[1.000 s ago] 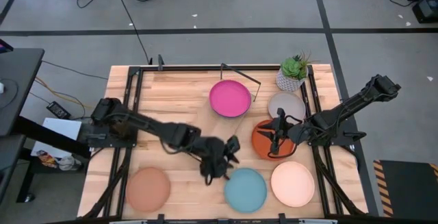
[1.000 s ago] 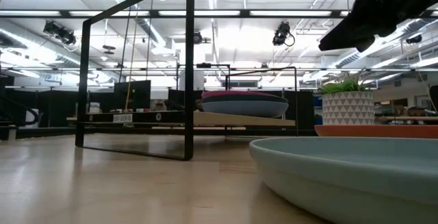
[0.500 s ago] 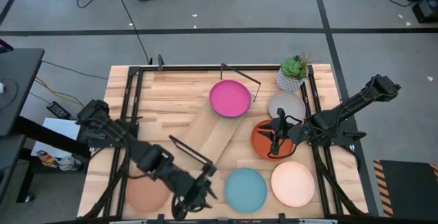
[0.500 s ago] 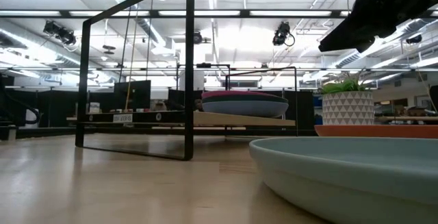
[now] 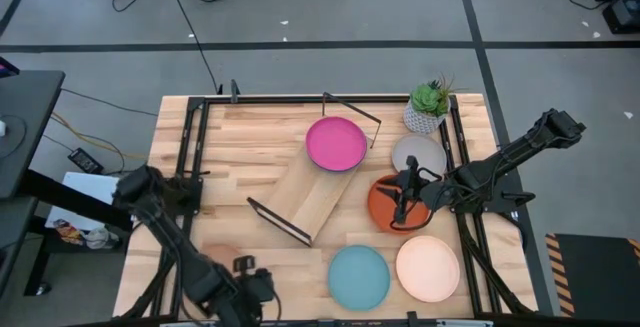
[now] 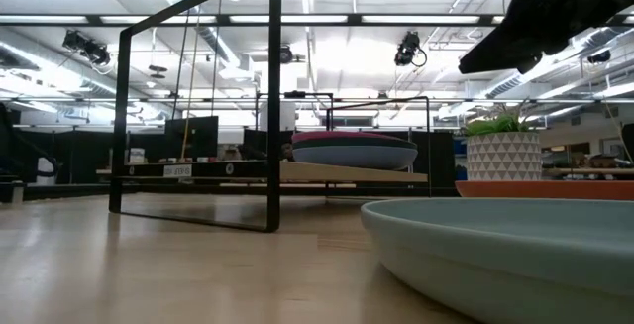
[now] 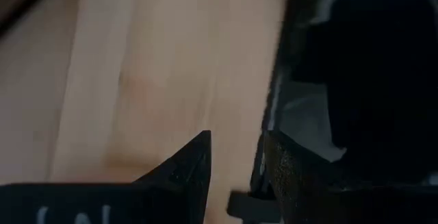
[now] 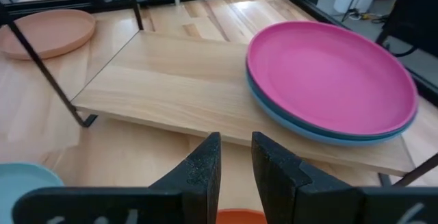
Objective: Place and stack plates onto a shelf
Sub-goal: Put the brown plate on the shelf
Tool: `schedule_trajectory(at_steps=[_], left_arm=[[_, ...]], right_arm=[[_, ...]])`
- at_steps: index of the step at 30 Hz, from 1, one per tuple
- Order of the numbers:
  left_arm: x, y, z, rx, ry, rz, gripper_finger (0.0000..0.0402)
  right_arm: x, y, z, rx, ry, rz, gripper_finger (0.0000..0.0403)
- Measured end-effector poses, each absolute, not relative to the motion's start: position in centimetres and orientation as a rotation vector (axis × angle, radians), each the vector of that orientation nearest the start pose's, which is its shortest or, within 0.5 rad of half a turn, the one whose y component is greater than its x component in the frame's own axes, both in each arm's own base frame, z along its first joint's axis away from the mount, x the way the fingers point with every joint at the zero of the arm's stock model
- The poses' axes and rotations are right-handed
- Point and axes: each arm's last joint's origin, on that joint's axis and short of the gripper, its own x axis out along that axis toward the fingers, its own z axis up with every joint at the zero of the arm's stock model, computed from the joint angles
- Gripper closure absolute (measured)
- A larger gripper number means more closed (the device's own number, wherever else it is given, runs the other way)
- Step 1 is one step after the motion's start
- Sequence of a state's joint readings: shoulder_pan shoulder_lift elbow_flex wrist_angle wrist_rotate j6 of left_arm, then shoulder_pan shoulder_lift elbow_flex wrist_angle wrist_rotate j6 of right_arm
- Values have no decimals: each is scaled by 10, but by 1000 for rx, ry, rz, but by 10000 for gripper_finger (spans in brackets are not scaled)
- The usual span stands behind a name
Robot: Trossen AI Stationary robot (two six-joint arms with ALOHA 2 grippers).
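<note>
My two arms working over a wooden desk (image 5: pixel 230 137) of coloured plates and a small shelf.

Nearest, my left jaws (image 5: pixel 248 289) are hovering at the front edge, partly open and gripping nothing, beside the tan plate (image 8: pixel 46 31). My right jaws (image 5: pixel 404 199) are hanging over the orange plate (image 5: pixel 385 207), fingers slightly parted and holding nothing. Light teal (image 5: pixel 358 275) and cream (image 5: pixel 428 267) plates are lying in front. Farther back, the shelf (image 5: pixel 310 192) is carrying a pink plate (image 5: pixel 336 143) stacked on a blue one (image 8: pixel 301 129).
</note>
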State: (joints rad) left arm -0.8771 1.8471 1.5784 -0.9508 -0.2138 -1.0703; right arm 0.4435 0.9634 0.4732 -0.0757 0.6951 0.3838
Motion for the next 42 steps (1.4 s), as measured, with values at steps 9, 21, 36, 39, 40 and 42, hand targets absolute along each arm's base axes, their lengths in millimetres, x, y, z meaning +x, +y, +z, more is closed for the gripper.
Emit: schedule_trajectory(at_steps=[9,21,36,39,40,42], left_arm=[[238,-298,228,-399,1260,283,260],[244,-304,193,-661,1411,573,260],[245,-294,161,-568,1534,795,260],[244,-294,161,-582,1522,829,260],[243,-294,159,-579,1522,836,260],[243,-295,153,-591,1533,837,260]], right_arm=[[180,64,211,10,410,-356,314],[182,59,211,-23,409,-375,314],[185,55,213,-19,403,-367,314],[185,55,213,-19,402,-366,314],[185,55,213,-19,402,-366,314],[185,55,213,-19,402,-366,314]])
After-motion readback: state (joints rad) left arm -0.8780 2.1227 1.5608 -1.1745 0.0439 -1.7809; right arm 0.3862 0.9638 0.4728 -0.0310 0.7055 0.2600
